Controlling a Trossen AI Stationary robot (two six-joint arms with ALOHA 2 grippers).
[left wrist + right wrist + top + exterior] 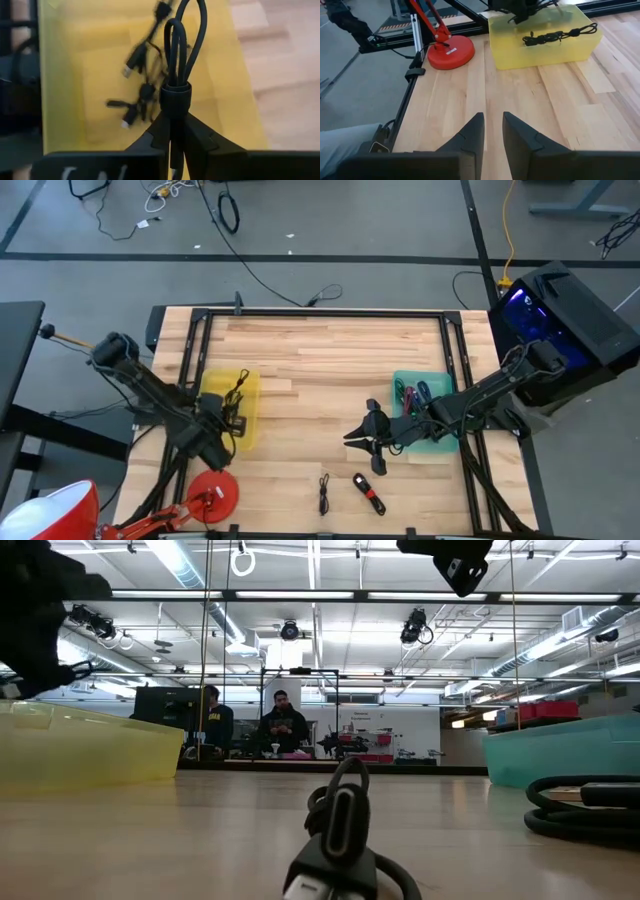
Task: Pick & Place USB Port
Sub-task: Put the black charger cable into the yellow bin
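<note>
Over the yellow bin [250,395] at the counter's left, I am holding a bundled USB cable [175,65] in the left tool [172,131]; releasing should wait until it hangs centred; the right tool [492,131] is idling narrowly parted

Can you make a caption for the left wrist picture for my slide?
Left gripper shut on a bundled black cable above the yellow plastic bin holding other cables.

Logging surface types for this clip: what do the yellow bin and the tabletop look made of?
Yellow bin: probably plastic, translucent and smooth, since the cable inside shows through its wall. Tabletop: looks like wood, pale jointed strips with visible grain and a dull finish.
</note>
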